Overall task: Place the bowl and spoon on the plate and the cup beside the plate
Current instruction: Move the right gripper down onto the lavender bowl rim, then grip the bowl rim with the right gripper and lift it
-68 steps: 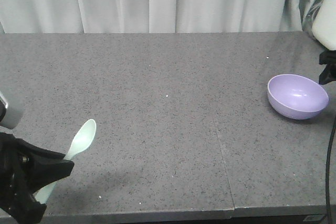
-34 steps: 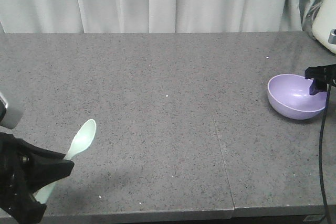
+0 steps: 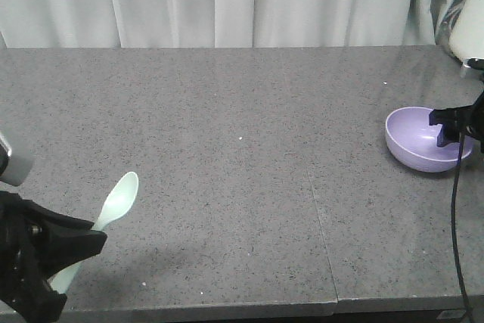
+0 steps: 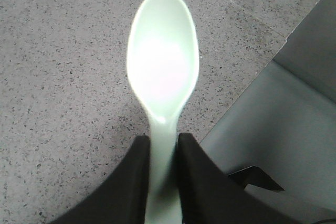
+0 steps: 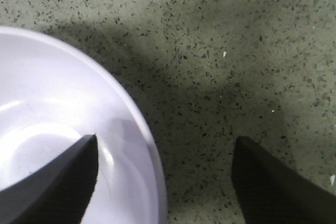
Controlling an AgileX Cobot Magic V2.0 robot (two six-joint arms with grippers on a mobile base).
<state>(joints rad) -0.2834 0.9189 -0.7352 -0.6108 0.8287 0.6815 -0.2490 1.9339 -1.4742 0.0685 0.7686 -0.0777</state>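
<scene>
While the left hand [image 4: 163, 148] grips the spoon [image 4: 164, 61], the open right hand [image 5: 165, 156] straddles the bowl [image 5: 52, 114] rim, seemingly low enough; close squarely before lifting.

Front: wide, slightly downward across table [image 3: 242, 111] | left wrist: close above spoon [image 4: 163, 77] | right wrist: close above bowl [image 5: 52, 103] — both also in front view

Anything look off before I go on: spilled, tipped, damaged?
Nothing stands out. The bowl sits upright and empty, with the open right gripper straddling its rim, one finger inside. The left gripper clamps the spoon by its handle, crosswise to the fingers. No spills or cracks show.
</scene>
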